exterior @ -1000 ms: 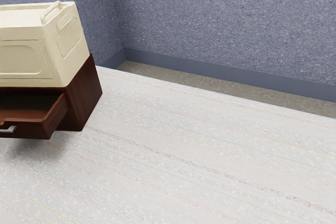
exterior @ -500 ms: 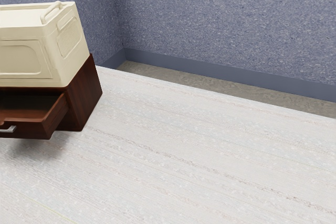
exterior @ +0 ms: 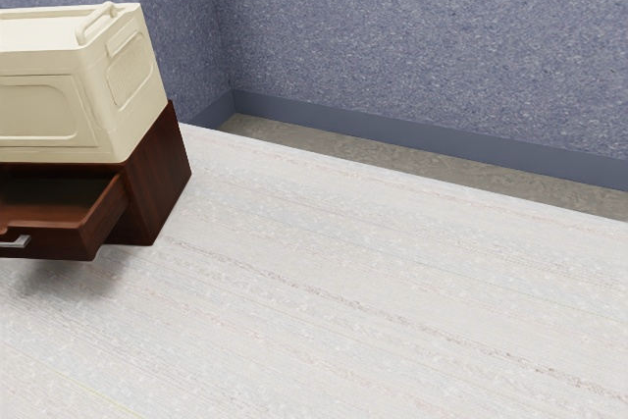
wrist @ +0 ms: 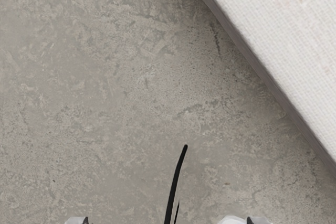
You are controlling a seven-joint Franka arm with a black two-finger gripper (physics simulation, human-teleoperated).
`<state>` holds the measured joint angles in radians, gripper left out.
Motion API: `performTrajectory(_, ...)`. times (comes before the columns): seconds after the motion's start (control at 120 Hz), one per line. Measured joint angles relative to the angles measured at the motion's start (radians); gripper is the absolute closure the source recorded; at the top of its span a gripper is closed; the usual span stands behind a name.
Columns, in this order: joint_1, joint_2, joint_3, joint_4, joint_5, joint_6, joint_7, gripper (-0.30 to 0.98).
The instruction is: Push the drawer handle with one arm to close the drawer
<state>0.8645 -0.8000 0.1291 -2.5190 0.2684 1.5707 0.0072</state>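
Observation:
In the exterior view a dark reddish-brown cabinet [exterior: 157,179] stands at the left edge, and its drawer [exterior: 93,228] is pulled out toward the viewer. A silver bar handle [exterior: 15,241] is on the drawer's front, partly cut off by the view's edge. My gripper [wrist: 168,221] has two small pale, dark-edged tips low in the wrist view, far apart, with no drawer or handle between them. The hand hangs over the grey floor beside the table's edge, away from the cabinet's visible surfaces.
A cream lidded crate [exterior: 59,95] rests on the cabinet. The pale table [exterior: 373,282] extends to the exterior view's right, with a blue wall [exterior: 412,36] behind it. In the wrist view, a black curved strip [wrist: 176,179] lies above the grey floor [wrist: 105,87], near the table edge [wrist: 262,72].

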Motion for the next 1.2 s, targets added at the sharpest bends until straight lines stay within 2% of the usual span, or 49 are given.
performTrajectory(0.142, 0.008, 0.083, 0.004, 0.003, 0.016, 0.142, 0.043, 0.60)
performTrajectory(0.333, -0.021, 0.121, -0.007, 0.014, 0.029, 0.278, 0.109, 0.72)
performTrajectory(0.767, -0.051, 0.269, -0.019, 0.055, 0.024, 0.434, 0.199, 0.78)
performTrajectory(1.2, -0.075, 0.276, -0.077, 0.049, -0.002, 0.447, 0.239, 0.78)
